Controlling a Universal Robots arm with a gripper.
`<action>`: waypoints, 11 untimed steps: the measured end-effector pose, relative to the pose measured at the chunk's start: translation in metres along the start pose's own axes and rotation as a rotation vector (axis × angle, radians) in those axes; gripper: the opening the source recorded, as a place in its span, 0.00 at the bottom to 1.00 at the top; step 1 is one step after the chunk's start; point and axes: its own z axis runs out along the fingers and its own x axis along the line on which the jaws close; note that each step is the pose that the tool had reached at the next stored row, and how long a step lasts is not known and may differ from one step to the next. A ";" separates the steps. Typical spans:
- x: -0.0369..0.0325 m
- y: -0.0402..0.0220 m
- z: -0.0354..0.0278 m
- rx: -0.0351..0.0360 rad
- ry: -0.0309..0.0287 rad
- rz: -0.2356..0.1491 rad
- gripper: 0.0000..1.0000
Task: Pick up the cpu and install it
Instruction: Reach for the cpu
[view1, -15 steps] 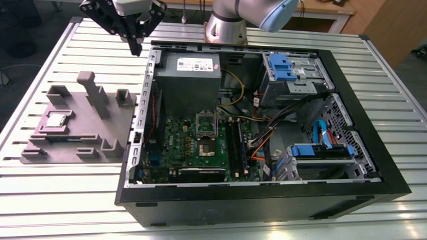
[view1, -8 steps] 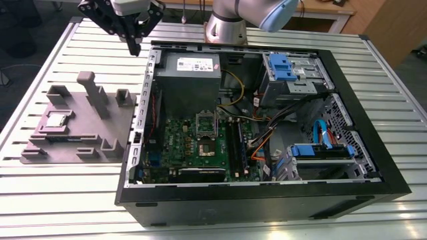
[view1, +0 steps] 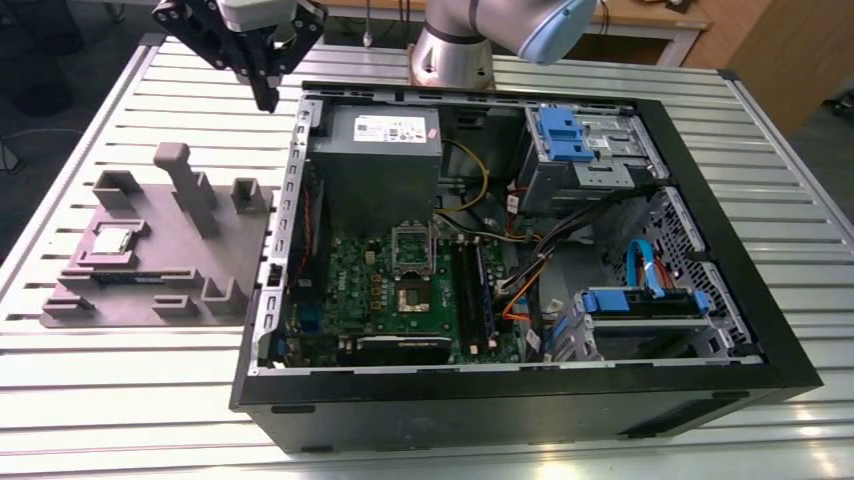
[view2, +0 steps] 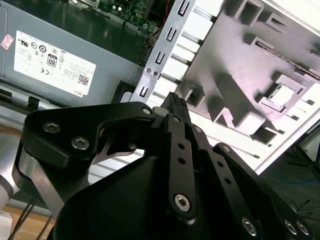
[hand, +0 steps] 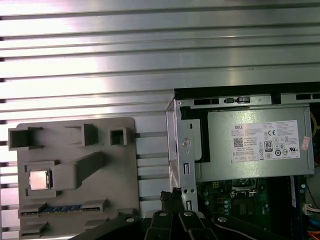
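The cpu is a small silver square lying flat in a pocket of the grey fixture plate at the exterior view's left; both wrist views show it too, cpu and cpu. My gripper hangs high above the table near the case's far left corner, well away from the cpu. Its black fingers meet at the tips and hold nothing. On the green motherboard inside the open computer case, the socket has its frame raised.
A grey power supply with a white label fills the case's far left corner. Blue drive brackets and cables sit at the case's right. The fixture carries raised grey posts and a memory stick. The table is slatted metal.
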 end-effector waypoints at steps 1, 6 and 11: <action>0.0004 0.0000 0.0000 0.0000 0.0000 0.000 0.10; 0.0019 -0.0002 0.0001 0.0000 0.0000 0.000 0.10; 0.0034 -0.0003 0.0001 0.0000 0.0000 0.000 0.10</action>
